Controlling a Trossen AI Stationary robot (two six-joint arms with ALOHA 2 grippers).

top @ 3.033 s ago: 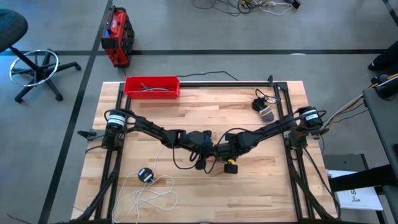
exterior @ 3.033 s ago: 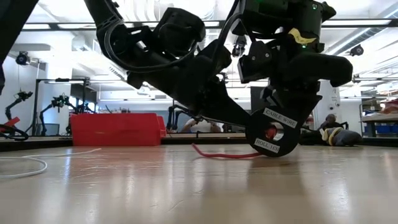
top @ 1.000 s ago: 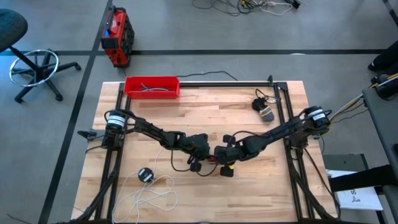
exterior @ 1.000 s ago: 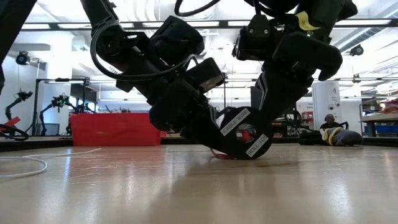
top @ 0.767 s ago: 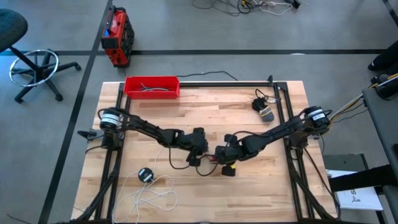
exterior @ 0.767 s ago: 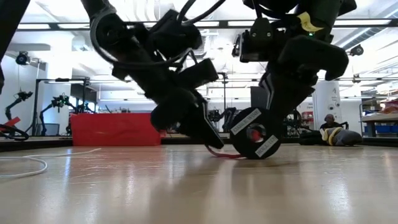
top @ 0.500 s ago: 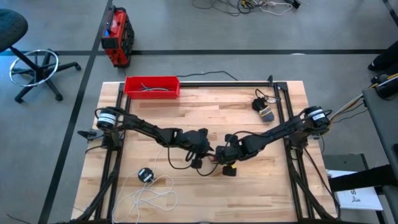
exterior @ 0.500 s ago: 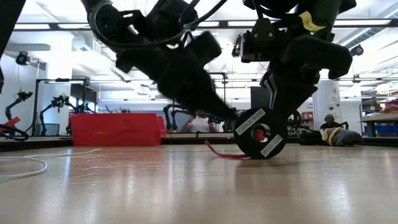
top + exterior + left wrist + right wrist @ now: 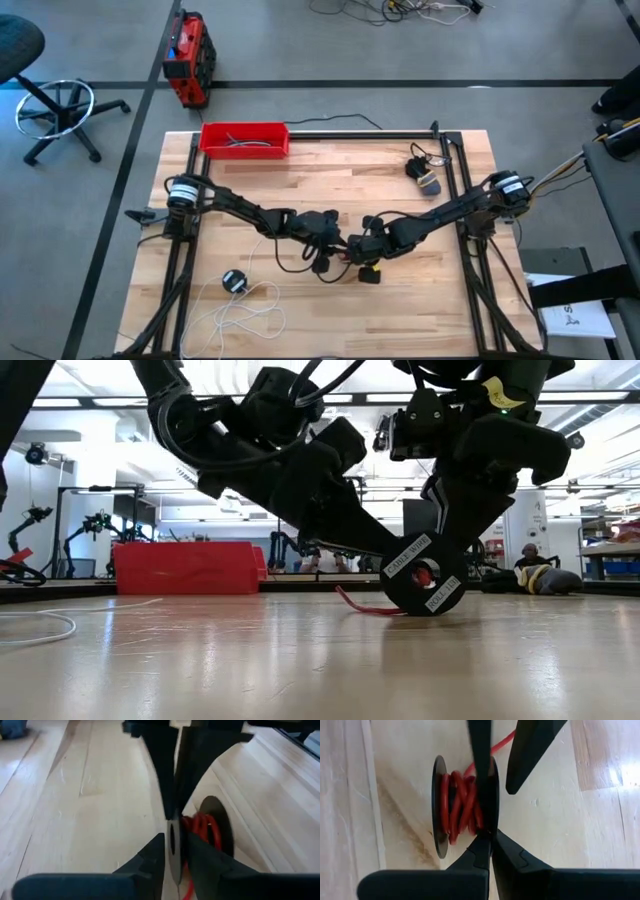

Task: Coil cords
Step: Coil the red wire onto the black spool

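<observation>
Meeting at the table's (image 9: 420, 215) centre, both grippers are at the spool (image 9: 421, 587), only the right one clamping it, red cord (image 9: 460, 802) mostly wound, tail trailing; the white cord (image 9: 245, 312) lies loose at seven o'clock.

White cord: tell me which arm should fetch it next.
Left, probably. The white cord lies on the left arm's side of the table; the left end effector is open at the red spool mid-table, and only the right end effector pinches it.
</observation>
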